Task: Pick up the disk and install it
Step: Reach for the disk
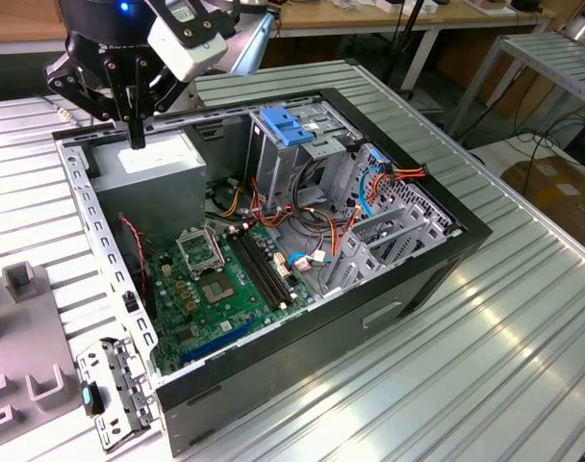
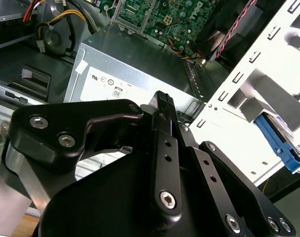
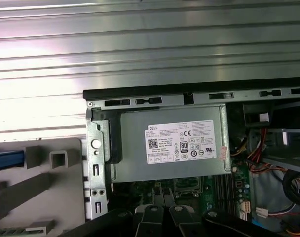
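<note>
- While its two fingers are pressed together on nothing, the one gripper (image 1: 137,138) hangs tip-down just above the power supply box (image 1: 153,164). That box sits in the corner of the case toward the exterior view's left.
- One computer case (image 1: 302,361) lies open on the slatted metal table (image 1: 523,366).
- Inside the case are one green motherboard (image 1: 220,284) and the one grey power supply box, which carries one white sticker (image 3: 182,143). One pale-blue ridged latch plate (image 1: 288,125) sits atop the drive cage.
- One disk (image 2: 281,145) lies outside the case on the one grey fixture (image 3: 66,197), just beside the case's perforated side frame. One of its blue rails shows in both wrist views.
- The disk is apart from the gripper and untouched.
</note>
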Available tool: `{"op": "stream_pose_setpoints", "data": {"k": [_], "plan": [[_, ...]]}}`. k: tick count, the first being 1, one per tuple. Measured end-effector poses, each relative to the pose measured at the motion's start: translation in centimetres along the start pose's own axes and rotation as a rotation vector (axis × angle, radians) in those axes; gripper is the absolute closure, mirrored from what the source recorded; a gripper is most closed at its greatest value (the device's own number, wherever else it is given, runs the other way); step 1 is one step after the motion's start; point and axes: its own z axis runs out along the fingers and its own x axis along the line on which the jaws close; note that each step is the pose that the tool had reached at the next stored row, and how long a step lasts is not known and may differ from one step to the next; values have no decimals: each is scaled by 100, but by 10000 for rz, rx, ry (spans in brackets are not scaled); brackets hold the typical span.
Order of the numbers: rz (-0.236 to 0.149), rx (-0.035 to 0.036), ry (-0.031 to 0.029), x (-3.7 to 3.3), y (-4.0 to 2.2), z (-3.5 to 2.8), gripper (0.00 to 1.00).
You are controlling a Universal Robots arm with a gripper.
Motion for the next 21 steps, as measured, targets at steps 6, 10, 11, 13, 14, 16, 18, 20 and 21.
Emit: {"op": "stream_pose_setpoints", "data": {"k": [6, 10, 11, 13, 14, 16, 18, 20, 21], "plan": [[0, 0, 0, 47, -3, -2, 89], [-1, 0, 1, 96, 1, -3, 89], [-2, 0, 0, 109, 5, -3, 89], [0, 1, 1, 135, 18, -3, 89], [0, 0, 0, 144, 22, -3, 89], [0, 1, 1, 160, 30, -3, 89], [0, 0, 0, 184, 37, -3, 89], [-1, 1, 1, 233, 39, -5, 89], [-1, 0, 0, 259, 39, -5, 89]]}}
